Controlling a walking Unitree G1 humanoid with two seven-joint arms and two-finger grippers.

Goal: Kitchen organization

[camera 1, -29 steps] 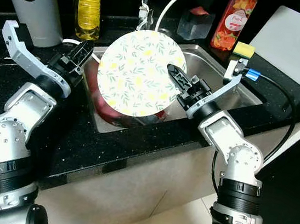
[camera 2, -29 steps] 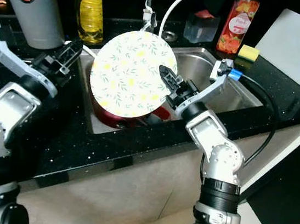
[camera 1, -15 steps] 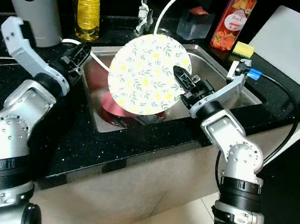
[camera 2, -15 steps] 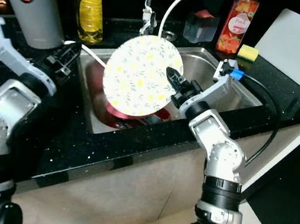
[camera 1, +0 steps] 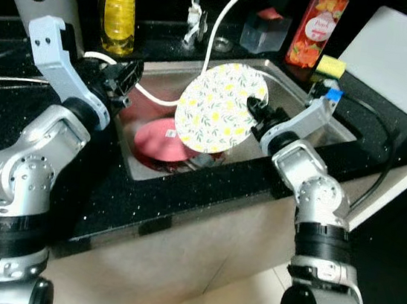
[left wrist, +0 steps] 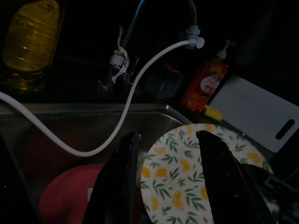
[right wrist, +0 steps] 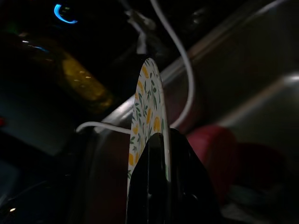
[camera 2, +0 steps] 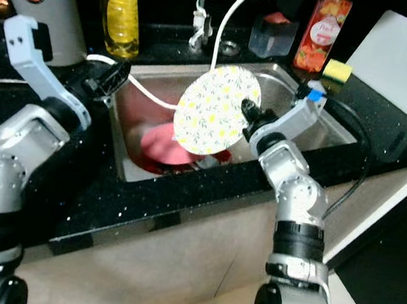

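Presently, black counter (camera 1: pixel 145 197), steel sink (camera 1: pixel 311 106); right gripper (camera 1: pixel 255 108) clamps floral plate (camera 1: pixel 215 118), now farther right; left gripper (camera 1: pixel 127 80) parted.

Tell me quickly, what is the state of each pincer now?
Left pincer: open, holding nothing, by the sink's left edge.
Right pincer: closed on the floral plate.

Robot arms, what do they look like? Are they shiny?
Yes. Both arms are silver metal with round joints and black bands. Each ends in a gripper with two long black fingers: left gripper, right gripper. A black cable with a blue plug loops from the right arm.
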